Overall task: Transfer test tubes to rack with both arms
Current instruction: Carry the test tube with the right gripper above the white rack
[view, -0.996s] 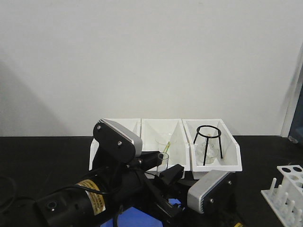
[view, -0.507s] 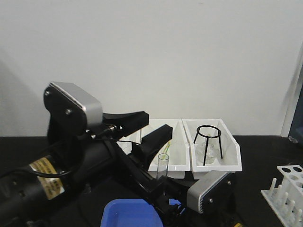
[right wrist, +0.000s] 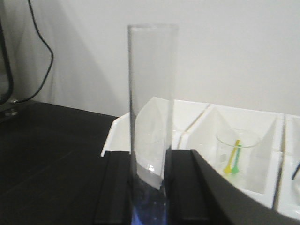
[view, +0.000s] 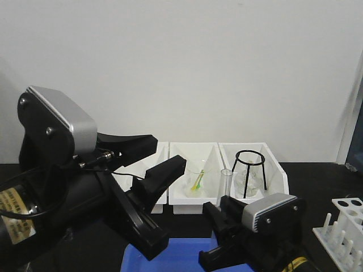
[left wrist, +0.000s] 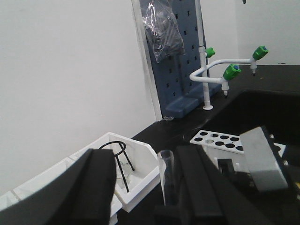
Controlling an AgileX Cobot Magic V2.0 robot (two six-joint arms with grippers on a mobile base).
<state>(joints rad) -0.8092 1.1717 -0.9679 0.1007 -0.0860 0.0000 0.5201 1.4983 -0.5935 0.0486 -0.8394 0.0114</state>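
One clear test tube (right wrist: 152, 93) stands upright, pinched around its middle by my right gripper (right wrist: 150, 159), which is shut on it. From the front the tube (view: 227, 182) rises above the right gripper (view: 224, 207), just ahead of the white bins. My left gripper (view: 167, 152) hangs open to the left of the tube and higher, with nothing in it. In the left wrist view the tube (left wrist: 167, 178) shows between the spread fingers (left wrist: 96, 187) without touching them. The white rack (view: 345, 225) sits at the far right, also seen as a holed plate (left wrist: 220, 140).
Three white sloped bins (view: 170, 195) line the back. The middle one holds a beaker with a green-yellow stick (view: 196, 180), the right one a black wire tripod (view: 249, 170). A blue tray (view: 176, 256) lies at the front. A faucet (left wrist: 220, 75) stands beyond the rack.
My left arm has risen and drawn back to the left, open and clear of the tube. The right arm has carried the tube to the right.
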